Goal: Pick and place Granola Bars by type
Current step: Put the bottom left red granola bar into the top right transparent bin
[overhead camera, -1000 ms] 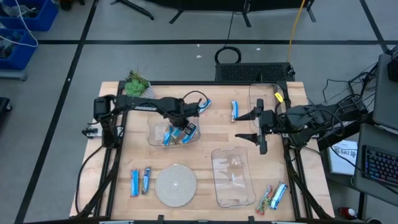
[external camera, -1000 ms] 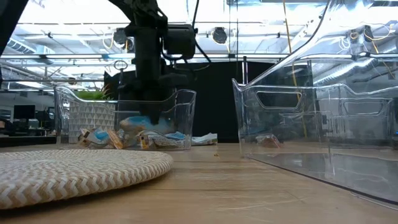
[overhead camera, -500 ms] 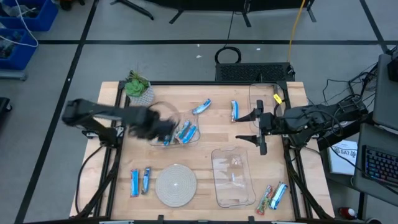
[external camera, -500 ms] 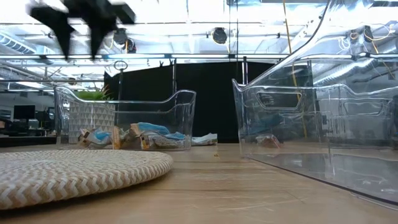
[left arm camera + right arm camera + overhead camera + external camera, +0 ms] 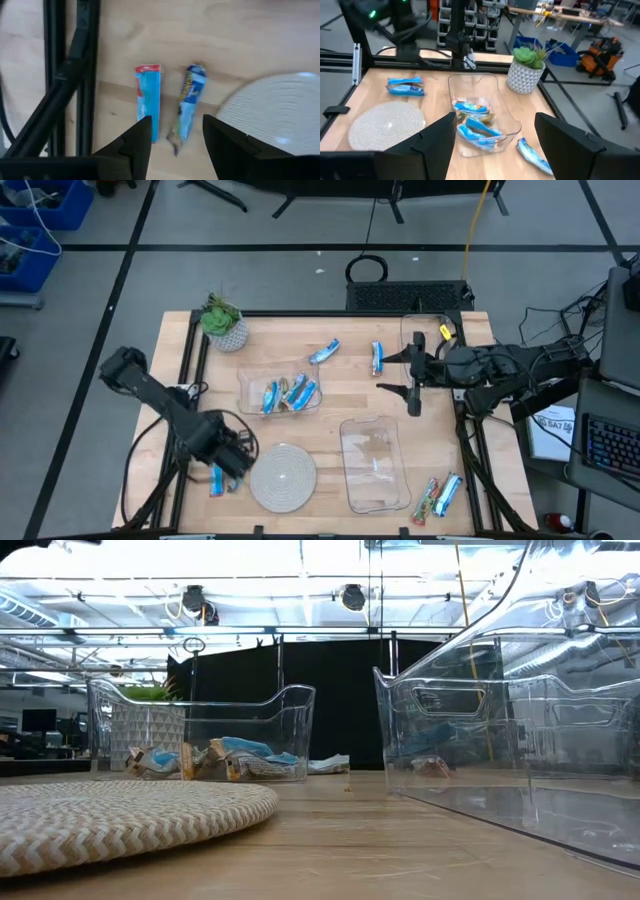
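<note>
Several blue Granola Bars [image 5: 283, 394] lie in one clear bin [image 5: 250, 383]; the second bin [image 5: 376, 464] appears bare. Left end effector [image 5: 172, 131], fingers spread, hovers over two bars [image 5: 149, 101] beside the woven plate [image 5: 283, 477]. Right end effector [image 5: 411, 384] waits spread.

- High view looked straight down on the whole table [image 5: 340, 395].
- Low view sat at tabletop height, close behind the woven plate [image 5: 120, 815].
- Both wrist views also caught that plate.
</note>
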